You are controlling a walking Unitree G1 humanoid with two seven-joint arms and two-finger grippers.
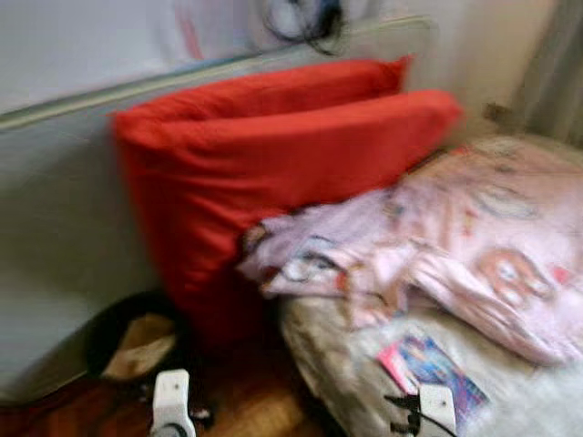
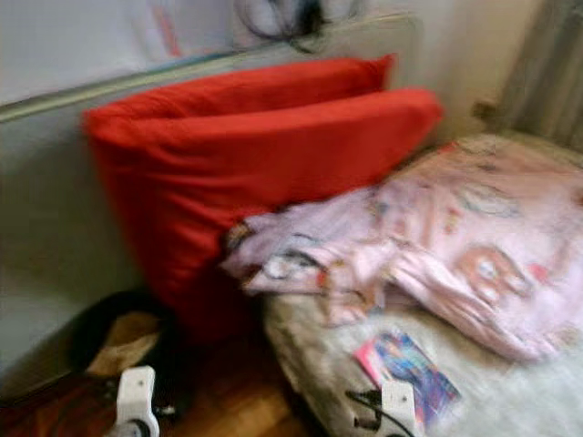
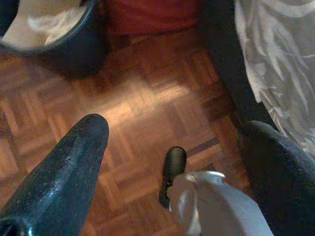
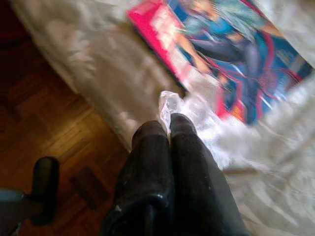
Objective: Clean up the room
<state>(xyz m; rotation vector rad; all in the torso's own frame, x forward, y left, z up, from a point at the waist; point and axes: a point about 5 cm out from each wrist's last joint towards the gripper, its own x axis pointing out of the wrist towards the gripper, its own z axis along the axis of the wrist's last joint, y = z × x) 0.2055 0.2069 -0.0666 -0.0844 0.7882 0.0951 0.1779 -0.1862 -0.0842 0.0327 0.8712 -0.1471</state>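
My right gripper (image 4: 166, 127) is shut on a scrap of clear crumpled plastic wrap (image 4: 199, 115). It hovers over the pale bed cover (image 4: 93, 59), just beside a colourful pink and blue book (image 4: 231, 54) lying near the bed's edge. That book (image 1: 435, 366) lies on the bed in front of me. My left gripper (image 3: 174, 125) is open over the parquet floor (image 3: 133, 98), with nothing between its fingers. A black bin (image 1: 127, 341) holding brown paper stands on the floor at the left, by the wall.
Two big red pillows (image 1: 273, 155) lean against a grey mattress stood on its edge. A rumpled pink patterned blanket (image 1: 465, 246) covers the bed at the right. The head views are blurred. The bin's rim (image 3: 59, 42) lies beyond the left fingers, the bed's side to one side.
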